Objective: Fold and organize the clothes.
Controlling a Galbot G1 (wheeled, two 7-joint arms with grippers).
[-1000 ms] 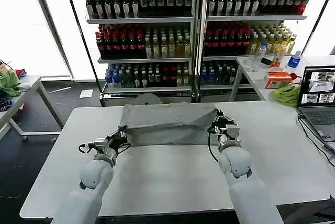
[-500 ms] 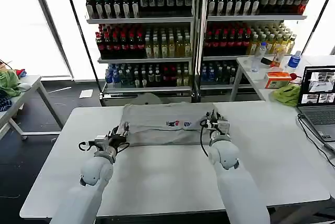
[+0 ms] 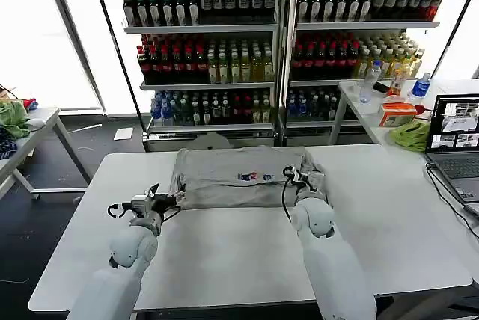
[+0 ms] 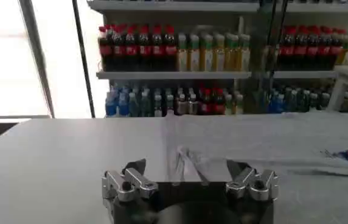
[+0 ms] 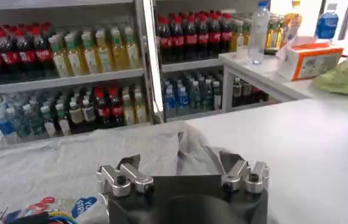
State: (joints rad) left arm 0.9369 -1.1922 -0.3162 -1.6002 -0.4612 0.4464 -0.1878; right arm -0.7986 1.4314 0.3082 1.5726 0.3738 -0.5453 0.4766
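One grey shirt (image 3: 241, 176) lies folded into a wide band on the worktop (image 3: 224, 253), long axis running left to right, chest print up. The left gripper (image 3: 166, 200) sits just off the shirt's near left corner, fingers spread and empty. The right gripper (image 3: 303, 179) sits at the shirt's right edge, fingers likewise spread, holding nothing. Each arm is nearest its own end. Bare worktop lies open nearer the robot than the shirt, giving room to fold.

shirt (image 3: 239, 177) on table (image 3: 224, 253) far side, left gripper (image 3: 166, 200) at its left edge, right gripper (image 3: 303, 179) at right
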